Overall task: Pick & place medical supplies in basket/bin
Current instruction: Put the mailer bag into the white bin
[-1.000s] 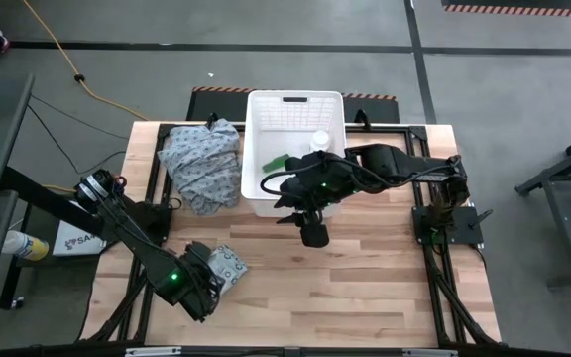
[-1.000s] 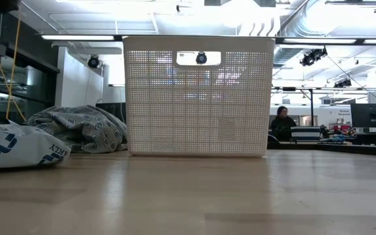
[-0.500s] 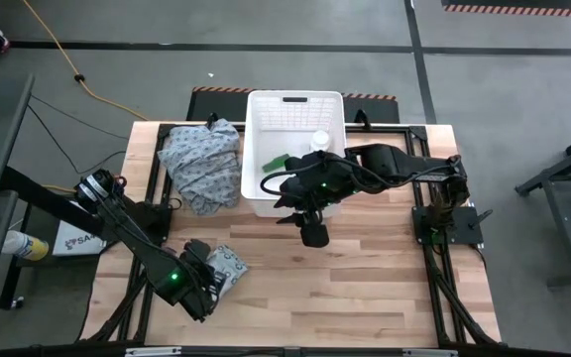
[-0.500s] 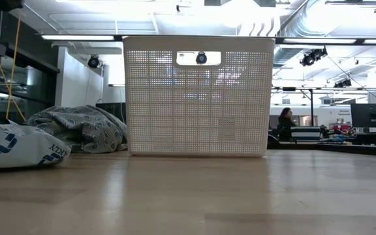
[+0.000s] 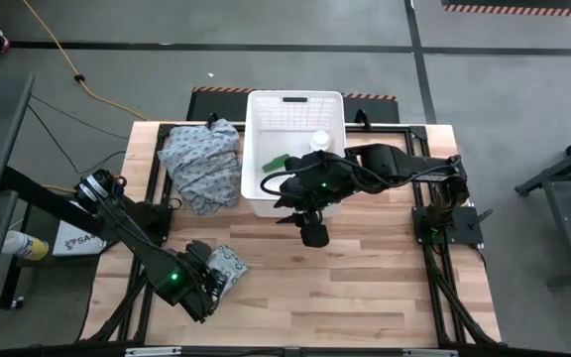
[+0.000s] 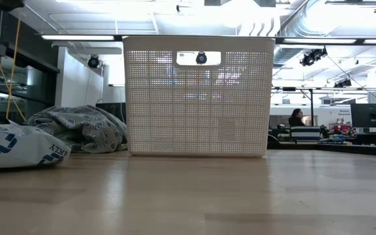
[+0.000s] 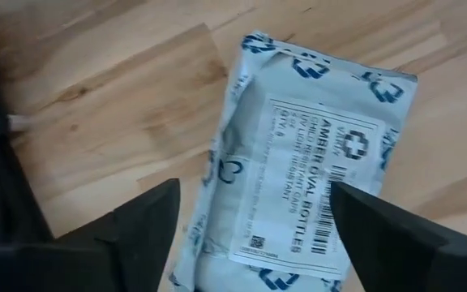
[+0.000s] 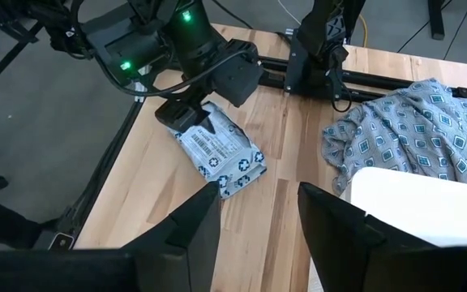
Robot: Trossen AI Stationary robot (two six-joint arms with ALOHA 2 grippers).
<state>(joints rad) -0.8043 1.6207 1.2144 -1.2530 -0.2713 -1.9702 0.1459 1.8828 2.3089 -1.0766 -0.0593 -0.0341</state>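
Pale wooden worktop (image 5: 365,288) of glued planks, smooth, with visible grain. Near its front left corner, a flat soft packet (image 7: 302,170), crinkled pale plastic printed with blue crosses and a white barcode label, lying on the wood. Left claw (image 7: 254,227) just over it, dark fingers (image 7: 128,231) spread wide on either side, gripping nothing. Right claw (image 8: 258,215) hanging over the near rim of the white rectangular bin (image 5: 293,109), fingers apart and empty. Bin walls perforated like a fine grid, handle slot in the rim; inside, a green stick-shaped box (image 5: 275,161) and a round white pill bottle (image 5: 319,141). Beside the bin, a crumpled grey-blue patterned cloth (image 5: 202,162).
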